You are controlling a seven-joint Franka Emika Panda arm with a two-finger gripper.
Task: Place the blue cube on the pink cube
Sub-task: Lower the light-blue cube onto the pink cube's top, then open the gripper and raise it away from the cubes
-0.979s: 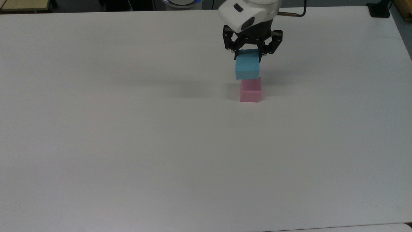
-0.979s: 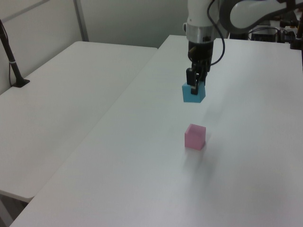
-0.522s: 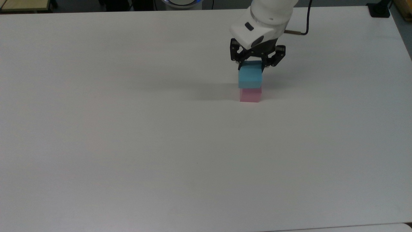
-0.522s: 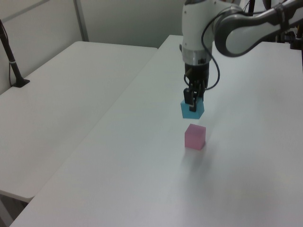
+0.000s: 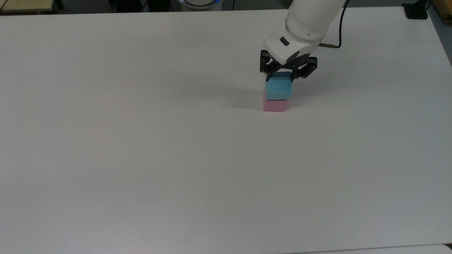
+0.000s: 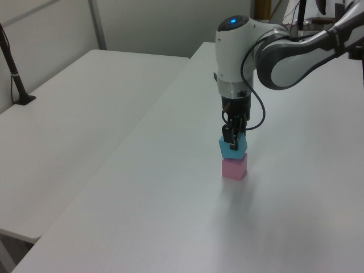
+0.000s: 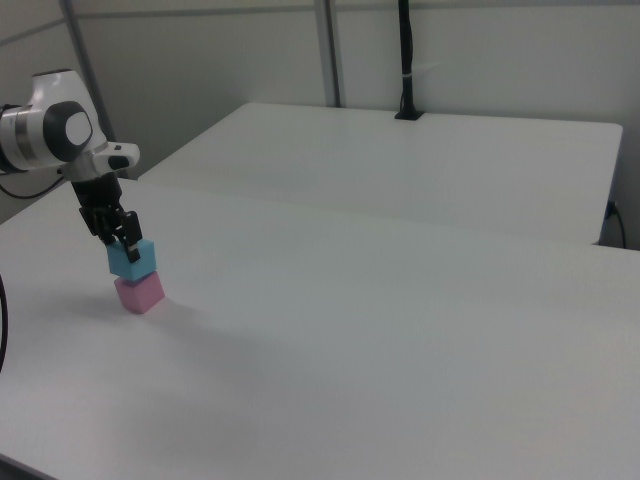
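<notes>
The pink cube rests on the white table. Right above it is the light blue cube, its bottom face at or just over the pink cube's top and shifted slightly to the top view's right. My gripper comes straight down from above and is shut on the blue cube, with black fingers on opposite sides of it.
The white arm reaches in from the left view's upper right. A second white table stands alongside, with a black pole mounted on it. A cable trails from the wrist.
The gripper has carried the blue cube down and toward the pink cube. The cube hung higher and slightly off to one side a few seconds ago and now sits directly over it.
</notes>
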